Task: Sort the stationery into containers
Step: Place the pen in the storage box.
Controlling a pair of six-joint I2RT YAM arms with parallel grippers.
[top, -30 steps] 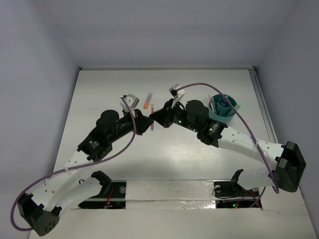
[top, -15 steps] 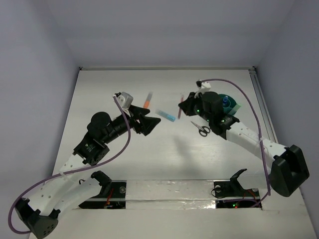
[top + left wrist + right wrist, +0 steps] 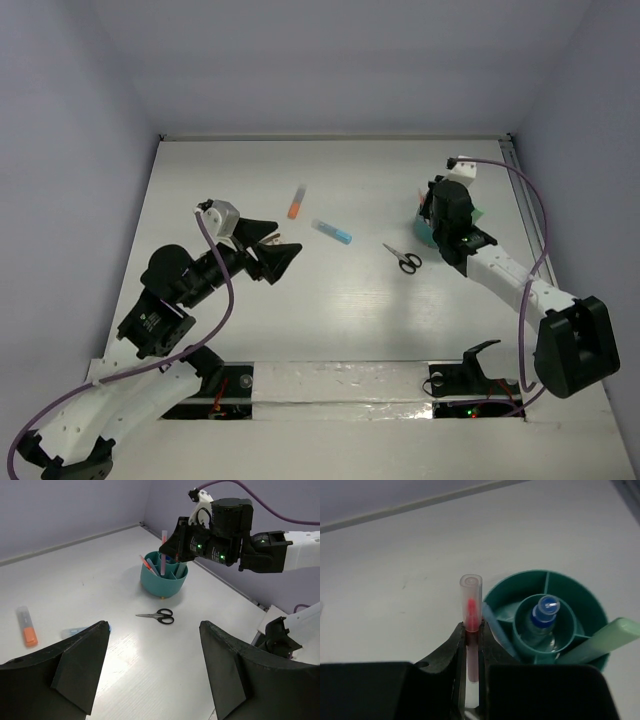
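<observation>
My right gripper (image 3: 472,632) is shut on a red pen (image 3: 471,605) with a clear cap, held upright just left of the teal cup (image 3: 590,600). The cup holds a blue-capped clear pen (image 3: 544,612) in its centre tube and a green highlighter (image 3: 600,640) in an outer section. In the top view the right arm covers most of the cup (image 3: 425,230). My left gripper (image 3: 152,630) is open and holds nothing. On the table lie black-handled scissors (image 3: 403,259), a blue highlighter (image 3: 332,232) and an orange marker (image 3: 296,202).
A rail (image 3: 520,190) runs along the table's right edge, close to the cup. Purple cables loop over both arms. The walls close in the table at the back and sides.
The left gripper opened, let go of the red pen and drew back to the left. The right gripper carried the pen right to the cup, uncovering the scissors and blue highlighter.
</observation>
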